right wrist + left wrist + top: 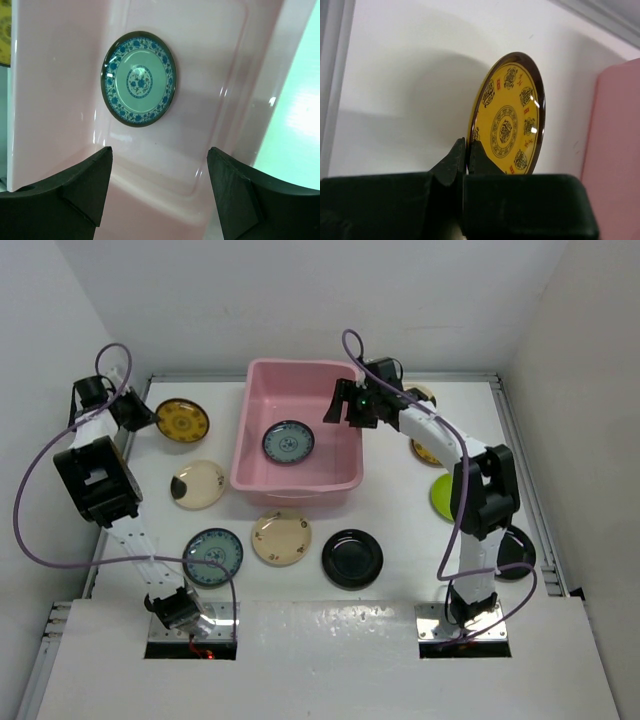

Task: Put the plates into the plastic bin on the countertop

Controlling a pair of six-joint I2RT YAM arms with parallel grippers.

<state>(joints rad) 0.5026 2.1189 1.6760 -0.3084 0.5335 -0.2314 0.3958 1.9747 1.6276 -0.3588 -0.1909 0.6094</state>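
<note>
Left fingers (454,161) pinch only the rim of the yellow plate (507,125) near the far-left corner of the tabletop (400,530), so it could slip swinging toward the pink bin (295,483), where right fingers (85,185) gape wide above the blue plate (140,79).

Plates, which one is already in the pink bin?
The teal-blue patterned plate flat on the pink bin floor; the other teal-blue plate and the rest are outside it.

The pink plastic bin (330,485) stands at the table's (400,530) centre, a teal-blue plate (288,442) flat inside. Around it: mustard-yellow plate (182,421) at ten o'clock, dark-patched cream plate (198,484) and teal plate (212,556) at eight, plain cream plate (281,538) and black plate (352,558) at six, lime green plate (440,495) at three.
</note>
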